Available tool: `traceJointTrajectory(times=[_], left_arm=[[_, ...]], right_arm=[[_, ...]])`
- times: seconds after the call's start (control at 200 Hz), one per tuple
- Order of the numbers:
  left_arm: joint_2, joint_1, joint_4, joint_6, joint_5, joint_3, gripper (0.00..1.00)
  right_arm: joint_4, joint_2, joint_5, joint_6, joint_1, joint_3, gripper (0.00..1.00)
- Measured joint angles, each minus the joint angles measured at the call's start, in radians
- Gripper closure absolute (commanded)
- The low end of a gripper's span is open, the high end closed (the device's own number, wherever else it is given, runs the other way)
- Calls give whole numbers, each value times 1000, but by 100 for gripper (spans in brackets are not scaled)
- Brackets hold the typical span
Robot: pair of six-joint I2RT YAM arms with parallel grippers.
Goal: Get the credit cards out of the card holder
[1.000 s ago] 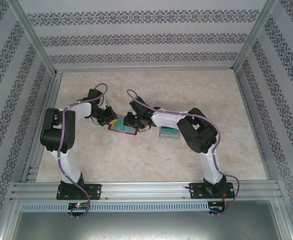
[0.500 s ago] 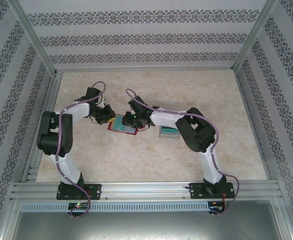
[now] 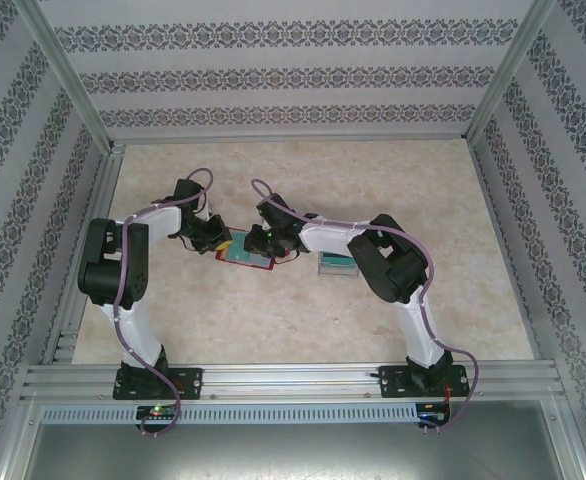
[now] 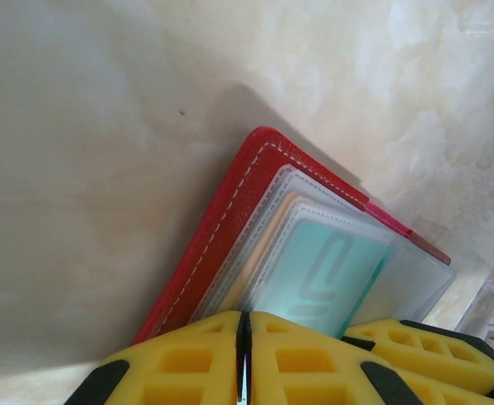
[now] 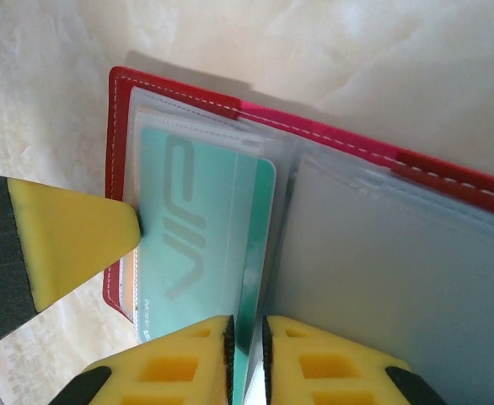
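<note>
Card removal under way: the red card holder [image 5: 179, 97] lies open on the counter [image 3: 323, 190], a little toward 9 o'clock of its middle, with a teal card [image 5: 205, 219] showing through the clear pocket of its 9 o'clock half. The left fingers [image 4: 237, 325], pressed together with nothing visibly between them, bear down on the holder's outer edge at 9 o'clock. The right fingers [image 5: 228, 337], all but closed, are closing on the teal card's inner edge beside the fold; whether a leaf of the pocket will be caught with it cannot be told. To do this step well, the pull should probably run flat and straight out of the pocket toward 3 o'clock, with the left fingers pinning the holder so it neither drags nor folds shut. A slow start would show whether the card alone is coming. A clear box with teal cards [image 3: 336, 263] in it stands on the counter near the holder at 3 o'clock, a natural place for this one. The counter is a pale, marbled, smooth sheet, likely slippery under the holder, inside a booth of damask-striped walls [image 3: 293, 80] framed in aluminium rails [image 3: 293, 375]
</note>
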Motion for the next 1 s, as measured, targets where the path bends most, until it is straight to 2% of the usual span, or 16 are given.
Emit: traceJointTrajectory(times=[0.215,0.3,0.435,0.525,0.6,0.999], left_arm=[[0,-1,0,0,0,0,88],[2,-1,-1,0,0,2,88],[4,-1,-2,0,-2,6,88],[5,-1,-7,0,-5,10,91],[9,-1,-17,1,-7,17,95],[20,-2,-38,1,-8,36,98]], right_arm=[[27,4,-17,23,-1,-6,81],[43,4,-26,35,-2,-16,90],[74,5,-45,53,-10,-35,92],[103,5,-55,61,-14,-51,100],[127,3,-60,68,-14,-66,100],[235,-40,-68,93,-32,-172,100]])
